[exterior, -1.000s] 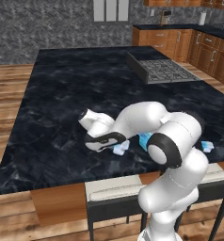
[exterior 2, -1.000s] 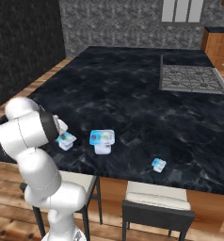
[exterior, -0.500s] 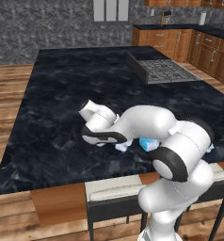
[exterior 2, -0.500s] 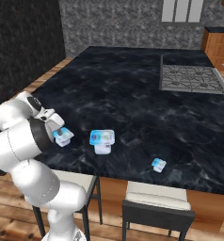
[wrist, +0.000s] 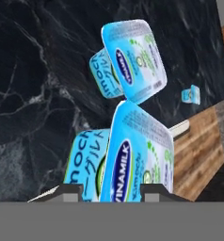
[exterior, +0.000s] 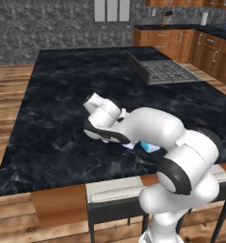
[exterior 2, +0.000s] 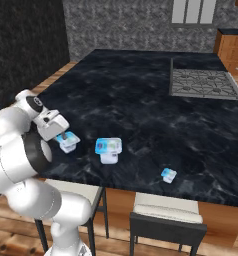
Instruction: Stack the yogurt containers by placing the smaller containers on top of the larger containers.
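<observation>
A small white yogurt cup (wrist: pixel 132 162) with a light-blue lid stands between my fingertips, and my gripper (wrist: pixel 109 190) is shut on it. Seen from the right base, the same small cup (exterior 2: pixel 68 142) sits at the gripper (exterior 2: pixel 62 136), low over the counter's near left part. The larger tub (exterior 2: pixel 109 149) stands just to its right; in the hand view the tub (wrist: pixel 132 61) lies right beyond the held cup. A second small cup (exterior 2: pixel 168 175) rests near the front edge and shows tiny as a cup (wrist: pixel 191 94) in the hand view. My arm hides most of the tub (exterior: pixel 149 147) in the left base view.
The black marble island counter (exterior 2: pixel 141 100) carries a cooktop (exterior 2: pixel 203 82) at its far right. Two stools (exterior 2: pixel 163 215) stand under the counter's front edge. Wooden cabinets (exterior: pixel 181 40) line the back right.
The arm has lifted the hand slightly over the counter and the hand has turned a little. The small cup stays between the fingers and sits slightly higher in the right base view.
</observation>
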Available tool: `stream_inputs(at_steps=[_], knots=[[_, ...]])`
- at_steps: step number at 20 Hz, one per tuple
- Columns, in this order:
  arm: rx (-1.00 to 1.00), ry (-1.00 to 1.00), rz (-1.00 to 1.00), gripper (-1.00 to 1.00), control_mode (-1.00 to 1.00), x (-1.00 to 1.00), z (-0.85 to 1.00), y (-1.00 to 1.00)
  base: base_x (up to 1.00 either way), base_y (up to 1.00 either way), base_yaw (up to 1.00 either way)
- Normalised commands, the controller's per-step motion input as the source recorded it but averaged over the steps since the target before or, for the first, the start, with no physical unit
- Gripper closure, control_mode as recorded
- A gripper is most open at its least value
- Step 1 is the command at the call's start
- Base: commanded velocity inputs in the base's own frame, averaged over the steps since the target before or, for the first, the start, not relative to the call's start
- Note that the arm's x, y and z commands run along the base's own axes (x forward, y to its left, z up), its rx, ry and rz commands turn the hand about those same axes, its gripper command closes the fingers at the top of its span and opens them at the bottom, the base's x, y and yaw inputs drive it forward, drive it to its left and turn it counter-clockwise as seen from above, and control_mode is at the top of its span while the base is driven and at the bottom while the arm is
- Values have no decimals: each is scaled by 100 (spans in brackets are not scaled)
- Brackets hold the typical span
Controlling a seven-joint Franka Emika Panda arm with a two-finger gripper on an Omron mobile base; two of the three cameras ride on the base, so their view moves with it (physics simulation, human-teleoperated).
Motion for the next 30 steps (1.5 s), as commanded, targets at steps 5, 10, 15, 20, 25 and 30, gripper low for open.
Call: stream_inputs(at_steps=[5,10,15,20,25,30], knots=[[-3,2,0,100,-100,-4,16,-31,0,0,0],[-1,0,3,100,-100,0,9,-22,0,0,0],[0,0,11,100,-100,0,0,-20,0,0,0],[0,0,19,100,-100,2,1,-27,0,0,0],[0,0,23,100,-100,9,0,-26,0,0,0],[0,0,23,100,-100,26,0,-19,0,0,0]])
